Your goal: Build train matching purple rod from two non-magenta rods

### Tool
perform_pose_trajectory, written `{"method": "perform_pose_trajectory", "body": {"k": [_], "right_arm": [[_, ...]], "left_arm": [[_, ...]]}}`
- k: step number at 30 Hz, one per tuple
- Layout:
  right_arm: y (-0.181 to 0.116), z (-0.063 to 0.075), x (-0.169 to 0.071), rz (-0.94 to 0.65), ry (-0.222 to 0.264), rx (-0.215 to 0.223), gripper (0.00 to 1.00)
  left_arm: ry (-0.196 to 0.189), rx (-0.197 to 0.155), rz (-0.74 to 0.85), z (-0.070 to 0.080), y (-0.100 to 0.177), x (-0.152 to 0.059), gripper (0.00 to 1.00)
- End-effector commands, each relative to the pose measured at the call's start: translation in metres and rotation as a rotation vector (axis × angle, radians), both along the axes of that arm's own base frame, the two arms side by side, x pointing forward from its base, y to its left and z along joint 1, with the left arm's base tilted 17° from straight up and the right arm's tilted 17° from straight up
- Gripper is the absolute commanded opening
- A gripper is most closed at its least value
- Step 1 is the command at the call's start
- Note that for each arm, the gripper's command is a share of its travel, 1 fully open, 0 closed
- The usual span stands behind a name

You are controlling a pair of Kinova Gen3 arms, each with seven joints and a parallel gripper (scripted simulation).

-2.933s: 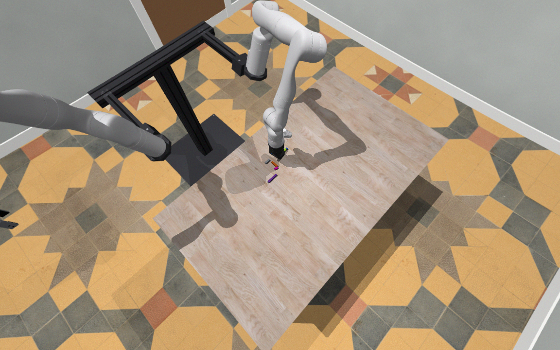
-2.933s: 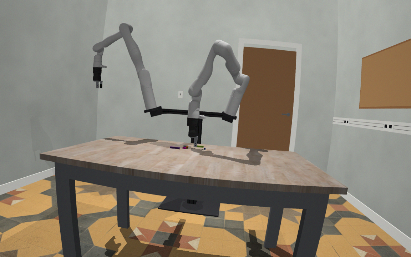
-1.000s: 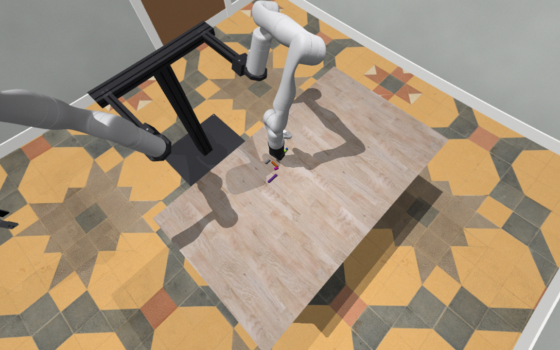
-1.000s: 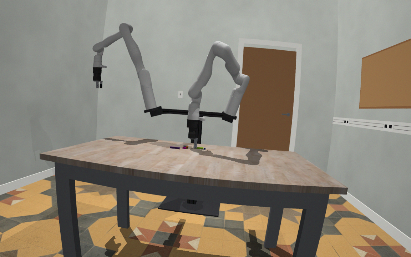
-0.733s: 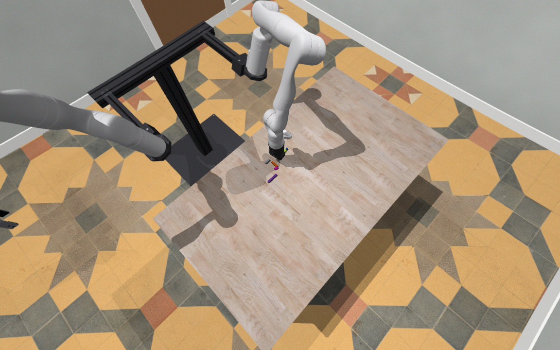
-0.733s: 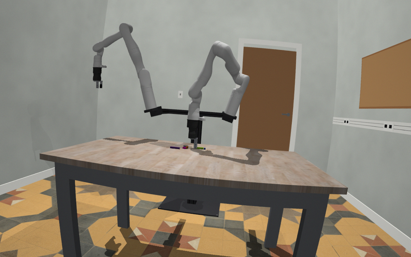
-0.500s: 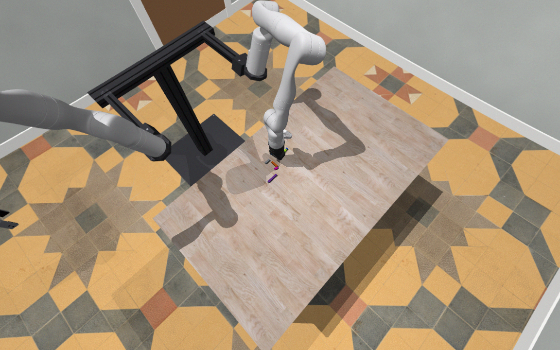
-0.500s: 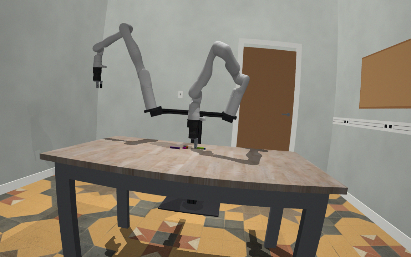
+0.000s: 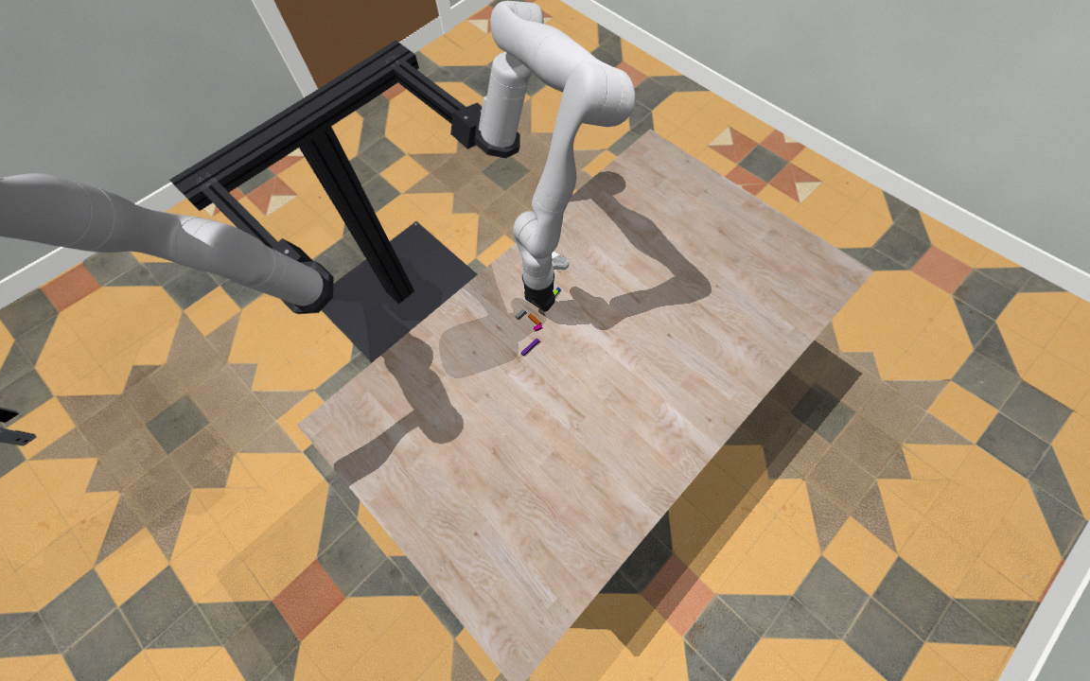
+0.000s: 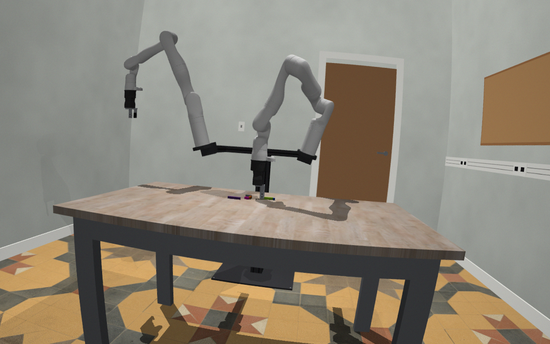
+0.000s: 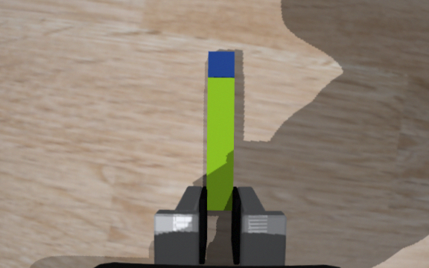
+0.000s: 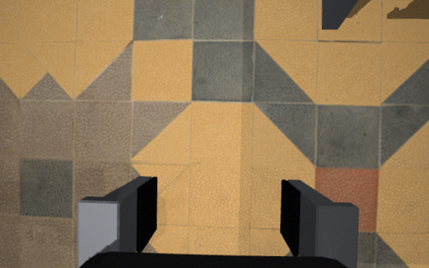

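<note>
The lime rod [image 11: 220, 123] [image 10: 269, 198] lies flat on the table, its near end between the fingers of my left gripper [image 11: 219, 214], which is shut on it. The blue rod [image 11: 221, 64] lies in line with it, its end touching or almost touching the lime rod's far end. The purple rod [image 9: 530, 347] [image 10: 234, 197] lies apart from them. My right gripper [image 9: 20, 426] [image 12: 218, 205] is open and empty, high over the floor beside the table. In the top view my left gripper's fingers are mostly hidden under its body.
The grey rod [image 9: 520, 314], orange rod [image 9: 535, 319] and magenta rod [image 9: 537, 326] lie between my left gripper and the purple rod. The magenta rod is close to the orange rod's end. All are on the wooden table [image 9: 617, 423]. A black stand [image 9: 362, 216] carries both arms behind it.
</note>
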State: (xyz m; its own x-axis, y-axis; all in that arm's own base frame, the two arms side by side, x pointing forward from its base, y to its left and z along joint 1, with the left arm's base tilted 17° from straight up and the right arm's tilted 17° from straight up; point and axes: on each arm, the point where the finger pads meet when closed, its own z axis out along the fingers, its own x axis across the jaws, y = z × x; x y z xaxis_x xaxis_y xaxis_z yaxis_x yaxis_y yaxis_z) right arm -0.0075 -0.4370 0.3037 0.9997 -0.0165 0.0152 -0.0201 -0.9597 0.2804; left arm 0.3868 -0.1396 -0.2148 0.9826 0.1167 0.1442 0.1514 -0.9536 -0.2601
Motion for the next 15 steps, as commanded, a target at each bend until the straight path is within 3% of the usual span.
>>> {"method": "perform_pose_trajectory", "body": {"k": [1, 7, 8, 10, 11, 15], "right_arm": [[-0.0002, 0.0007, -0.0001, 0.000, 0.000, -0.002, 1.00], [-0.0002, 0.0007, -0.0001, 0.000, 0.000, -0.002, 1.00], [-0.0002, 0.0007, -0.0001, 0.000, 0.000, -0.002, 1.00], [-0.0002, 0.0007, -0.0001, 0.000, 0.000, -0.002, 1.00], [-0.0002, 0.0007, -0.0001, 0.000, 0.000, -0.002, 1.00], [-0.0002, 0.0007, -0.0001, 0.000, 0.000, -0.002, 1.00]], "left_arm": [[-0.001, -0.001, 0.000, 0.0005, -0.0006, 0.0005, 0.24], [-0.001, -0.001, 0.000, 0.0005, -0.0006, 0.0005, 0.24], [-0.001, -0.001, 0.000, 0.0005, -0.0006, 0.0005, 0.30], [-0.001, -0.001, 0.000, 0.0005, -0.0006, 0.0005, 0.30], [-0.001, -0.001, 0.000, 0.0005, -0.0006, 0.0005, 0.36], [-0.001, -0.001, 0.000, 0.0005, -0.0006, 0.0005, 0.42]]}}
